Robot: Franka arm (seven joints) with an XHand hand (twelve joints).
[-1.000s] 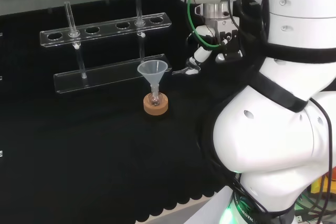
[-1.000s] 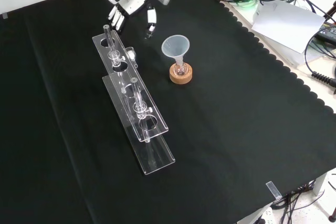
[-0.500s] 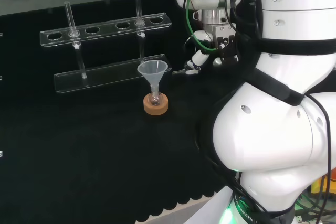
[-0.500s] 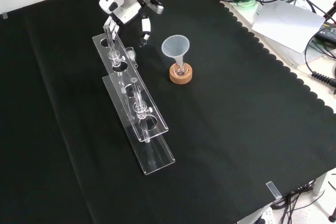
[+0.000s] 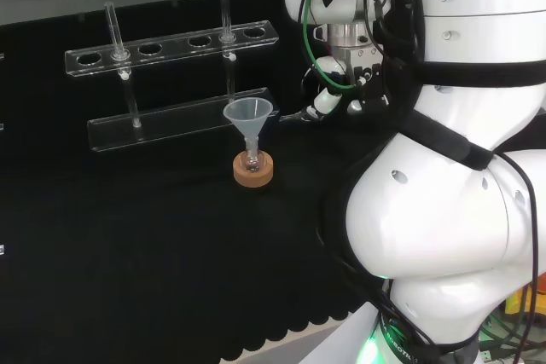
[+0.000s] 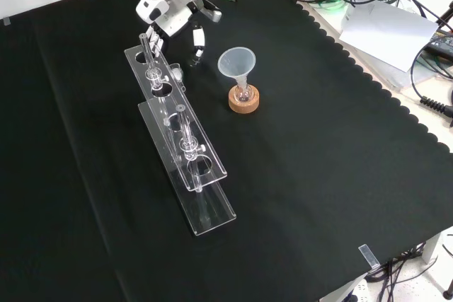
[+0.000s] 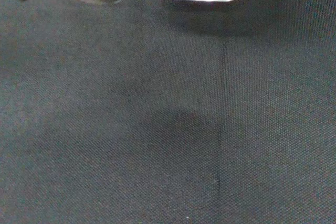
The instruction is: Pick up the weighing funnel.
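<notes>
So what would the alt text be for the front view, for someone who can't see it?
A robot arm's black and white hand reaches down from the top of the view toward a black cloth, beside the far end of a clear tube rack. To its right a clear funnel stands in a small flask on a cork ring.

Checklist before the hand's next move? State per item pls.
1. Hand holding anything: no.
2. Hand clear of funnel: ok, there is a gap in the head and front views.
3. Hand clear of rack: cannot tell, it is close to the rack's end.
4. Funnel upright over cork ring: ok.
5. Tubes upright in rack: ok.
6. Cloth past the palm flat: ok.
</notes>
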